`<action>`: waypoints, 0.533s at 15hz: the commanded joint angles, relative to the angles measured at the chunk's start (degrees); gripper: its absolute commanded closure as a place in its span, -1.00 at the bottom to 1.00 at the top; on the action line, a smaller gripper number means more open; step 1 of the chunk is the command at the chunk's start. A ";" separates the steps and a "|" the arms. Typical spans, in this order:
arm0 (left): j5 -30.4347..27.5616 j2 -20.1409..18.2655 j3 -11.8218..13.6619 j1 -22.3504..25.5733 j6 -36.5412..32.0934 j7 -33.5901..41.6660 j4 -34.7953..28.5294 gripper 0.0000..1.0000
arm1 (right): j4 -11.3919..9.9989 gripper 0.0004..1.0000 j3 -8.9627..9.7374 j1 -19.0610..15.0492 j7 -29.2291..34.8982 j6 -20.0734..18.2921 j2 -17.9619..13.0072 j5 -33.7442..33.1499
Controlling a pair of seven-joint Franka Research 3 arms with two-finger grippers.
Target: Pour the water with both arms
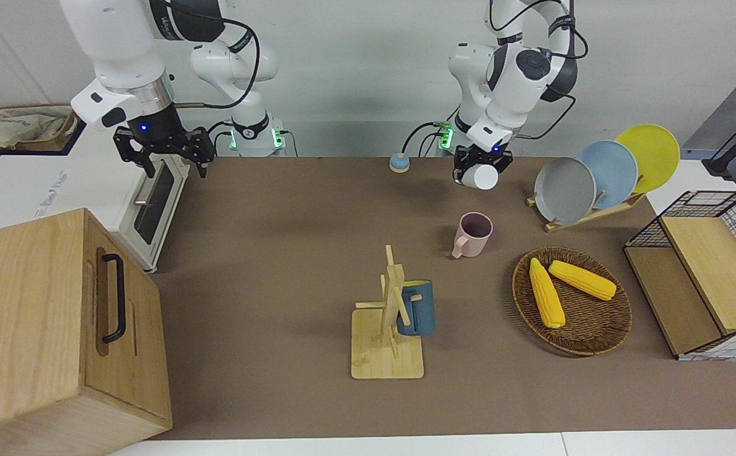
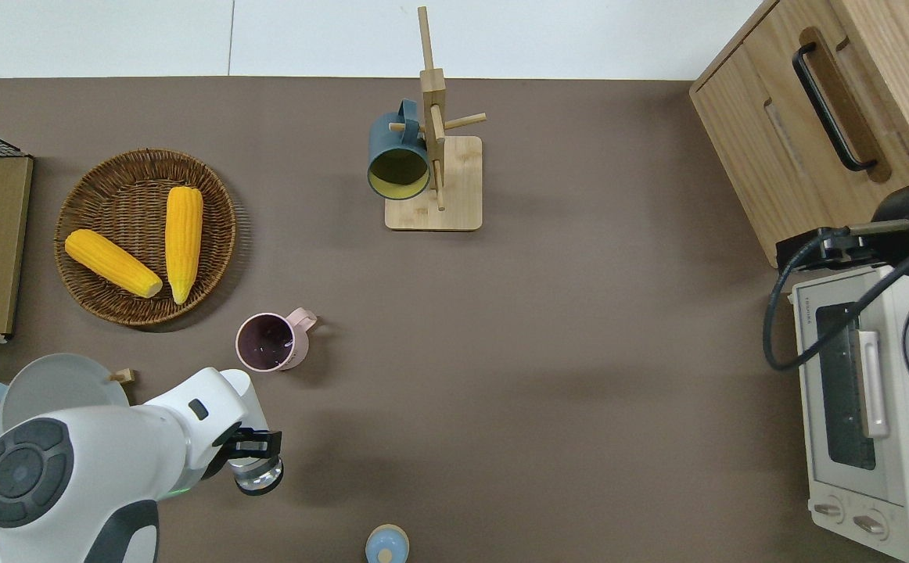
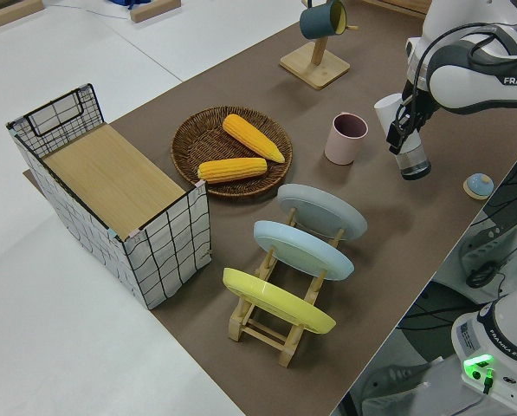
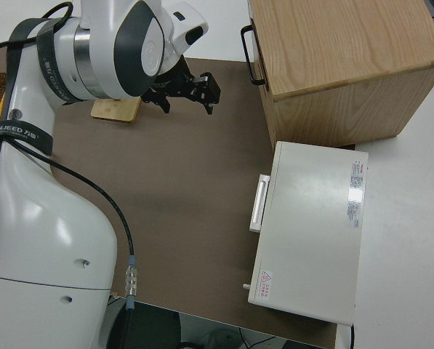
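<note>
the left arm (image 3: 479, 78) reads "franka"; its base (image 3: 500, 351) reads "franka emika".

The left gripper (image 1: 477, 166) held a white cup (image 1: 483, 177) in the air, apparently tipped on its side. On the brown table mat (image 1: 292, 215) a pink mug (image 1: 473, 234) stood upright, with a wicker basket (image 1: 596, 329) holding two corn cobs (image 1: 572, 288) farther from the robots. A dark blue mug (image 1: 418, 308) hung on a wooden mug rack (image 1: 390, 316). The right gripper (image 1: 170, 154) hung with fingers spread wide near a white toaster oven (image 1: 152, 202).
</note>
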 commanded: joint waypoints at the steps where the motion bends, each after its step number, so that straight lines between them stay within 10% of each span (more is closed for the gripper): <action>1: 7.53 -4.05 -0.71 0.99 2.61 -8.97 -1.83 1.00 | -0.02 -0.97 0.40 -0.52 -1.05 0.10 -0.44 0.38; 8: 11.42 -3.96 -0.09 7.40 5.15 -10.66 0.63 1.00 | -0.02 -0.97 0.40 -0.52 -1.05 0.10 -0.44 0.38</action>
